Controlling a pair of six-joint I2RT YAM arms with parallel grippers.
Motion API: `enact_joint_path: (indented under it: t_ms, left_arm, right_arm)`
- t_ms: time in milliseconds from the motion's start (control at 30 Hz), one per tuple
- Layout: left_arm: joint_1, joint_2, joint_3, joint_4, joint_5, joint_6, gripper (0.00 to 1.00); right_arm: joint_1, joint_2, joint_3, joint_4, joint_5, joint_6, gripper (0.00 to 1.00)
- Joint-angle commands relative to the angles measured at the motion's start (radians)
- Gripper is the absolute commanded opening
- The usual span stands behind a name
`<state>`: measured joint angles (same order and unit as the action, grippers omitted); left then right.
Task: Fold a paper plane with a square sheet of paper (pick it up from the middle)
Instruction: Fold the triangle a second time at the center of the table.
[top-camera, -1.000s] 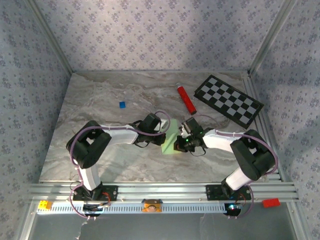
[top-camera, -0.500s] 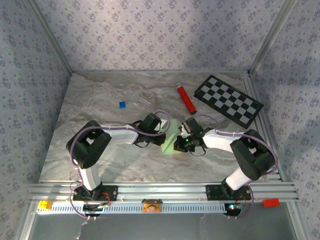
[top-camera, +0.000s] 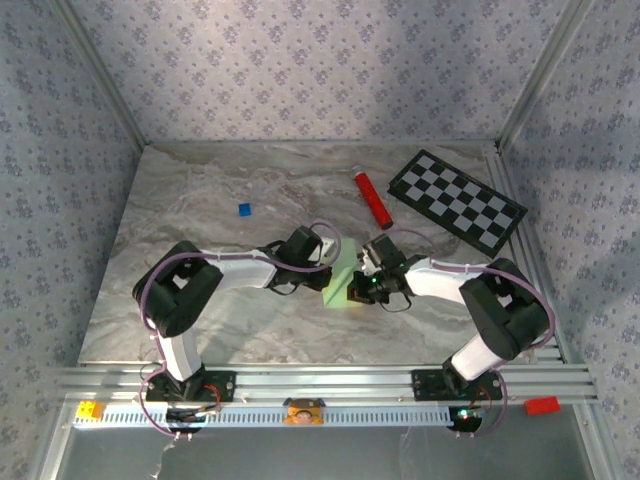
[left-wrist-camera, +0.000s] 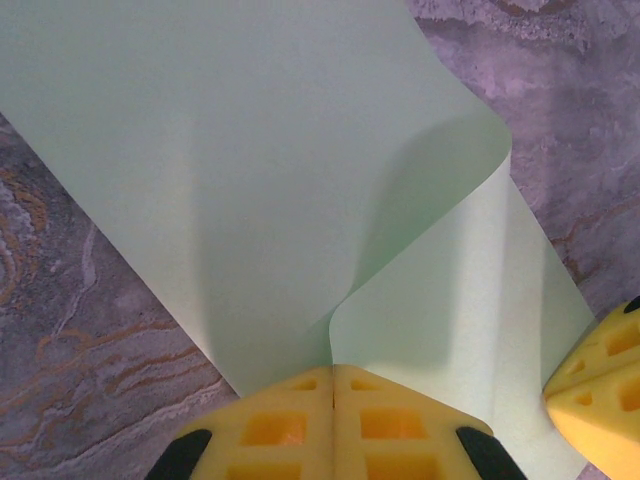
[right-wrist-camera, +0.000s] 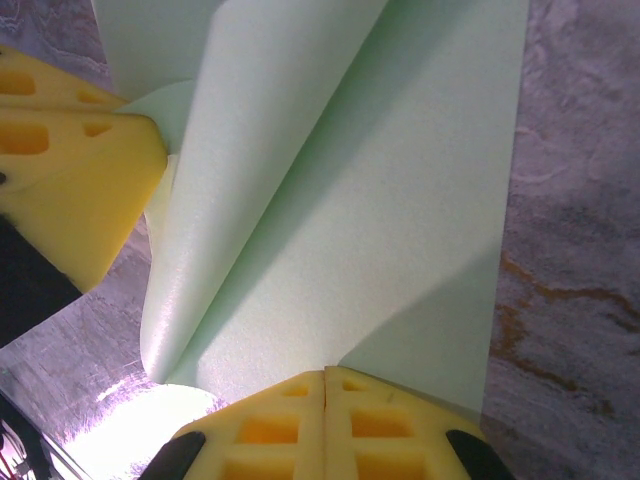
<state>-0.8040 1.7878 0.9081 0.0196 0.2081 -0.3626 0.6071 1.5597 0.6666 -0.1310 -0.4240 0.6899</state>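
In the top view, the square sheet of paper (top-camera: 343, 296) sits mid-bench, between the two arms. The left end effector (top-camera: 330, 268) is at its 9 o'clock and the right end effector (top-camera: 362, 283) at its 3 o'clock. The red tube (top-camera: 372, 197) and checkerboard (top-camera: 457, 200) lie well apart toward 1 o'clock, and the blue square (top-camera: 244, 209) toward 10 o'clock. The bench (top-camera: 214, 323) is bare from 6 to 9 o'clock, which looks like the best room for swinging.

In the left wrist view, the left pads are pressed together and clamped on the sheet's near edge. The paper bows over in a soft roll, not a crease. The right arm's pad sits just beside it at 4 o'clock.

In the right wrist view, the right pads are likewise together, pinching the sheet. One layer curls over another, and the left arm's pads are near at 10 o'clock.

The step appears to be forming a fold. It would go best if both arms move together, line up the free edges before flattening, and avoid pulling apart, since thin paper may tear or slip.
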Motion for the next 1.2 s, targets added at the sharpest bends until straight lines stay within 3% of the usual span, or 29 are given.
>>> enact_joint_path:
  t_ms: [0, 267, 500, 800, 1167]
  left_arm:
    - [0.003, 0.01, 0.012, -0.015, -0.03, 0.019, 0.03]
    - [0.003, 0.033, 0.014, -0.029, -0.021, 0.014, 0.01]
    - [0.003, 0.04, 0.011, -0.028, -0.001, 0.01, 0.01]
    - [0.003, 0.045, 0.002, -0.02, 0.014, -0.013, 0.0]
    - [0.003, 0.041, -0.005, -0.023, 0.009, -0.01, 0.0]
  right_arm:
    - [-0.003, 0.036, -0.011, -0.083, 0.041, -0.021, 0.04]
    - [-0.008, 0.01, -0.01, -0.066, 0.034, -0.014, 0.07]
    - [-0.017, -0.061, -0.012, 0.069, -0.006, 0.066, 0.11]
    - [-0.004, -0.008, -0.081, 0.406, -0.044, 0.284, 0.0]
    - [0.013, 0.044, -0.088, 0.5, -0.062, 0.33, 0.0]
